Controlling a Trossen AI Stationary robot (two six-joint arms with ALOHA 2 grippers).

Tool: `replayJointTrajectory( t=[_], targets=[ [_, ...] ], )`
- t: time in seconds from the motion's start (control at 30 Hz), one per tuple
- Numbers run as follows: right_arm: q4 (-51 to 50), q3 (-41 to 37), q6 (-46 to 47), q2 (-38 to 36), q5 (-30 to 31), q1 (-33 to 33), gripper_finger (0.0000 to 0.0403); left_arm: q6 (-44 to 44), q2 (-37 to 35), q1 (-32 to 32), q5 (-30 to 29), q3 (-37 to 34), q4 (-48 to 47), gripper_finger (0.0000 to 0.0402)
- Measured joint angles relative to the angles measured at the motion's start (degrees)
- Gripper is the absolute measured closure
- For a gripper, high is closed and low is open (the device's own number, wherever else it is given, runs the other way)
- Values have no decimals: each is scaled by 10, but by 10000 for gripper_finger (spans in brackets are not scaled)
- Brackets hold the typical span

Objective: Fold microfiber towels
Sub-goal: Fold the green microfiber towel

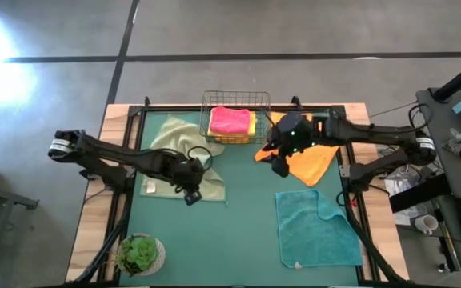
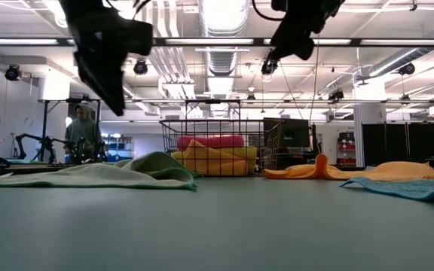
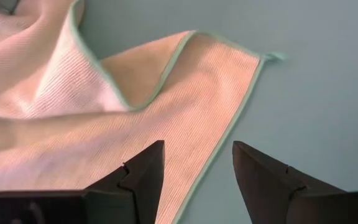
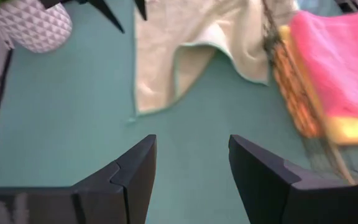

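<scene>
So right now your left gripper [image 1: 191, 194] is hanging above the near corner of the pale green towel [image 1: 174, 144], jaws spread apart with nothing between them. From its wrist view you can see that towel [image 3: 104, 118] rumpled and folded over on itself, one corner lying flat on the green mat [image 3: 316, 87] just ahead of the fingers.

Your right gripper [image 1: 280, 166] is up over the mat too, just beside the wire basket [image 1: 235, 102] and over the edge of the orange towel [image 1: 314, 164], which lies bunched next to the basket. Its jaws are released as well, holding nothing.

The pink towel [image 1: 230, 120] sits folded on top in the basket, with a yellow one [image 1: 252, 124] under it and more orange showing lower down in the right wrist view. The teal towel [image 1: 314, 228] lies spread on the mat near the front right, one corner turned over.

There's a potted plant [image 1: 141, 254] at the front left corner. In the low view a person [image 2: 81, 132] stands in the room well behind the table.
</scene>
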Motion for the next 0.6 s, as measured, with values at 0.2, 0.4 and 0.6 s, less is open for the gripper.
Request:
replayJointTrajectory(
  t=[0.2,0.4,0.6],
  targets=[
    [144,-67,50,0,-5,32,211,0,-42,-8,-7,0,-62,228],
    [246,-85,82,29,-4,52,211,0,-70,-9,-34,0,-143,228],
    [198,-12,28,109,-3,59,211,4,-93,-9,-49,0,-196,228]
  ],
)
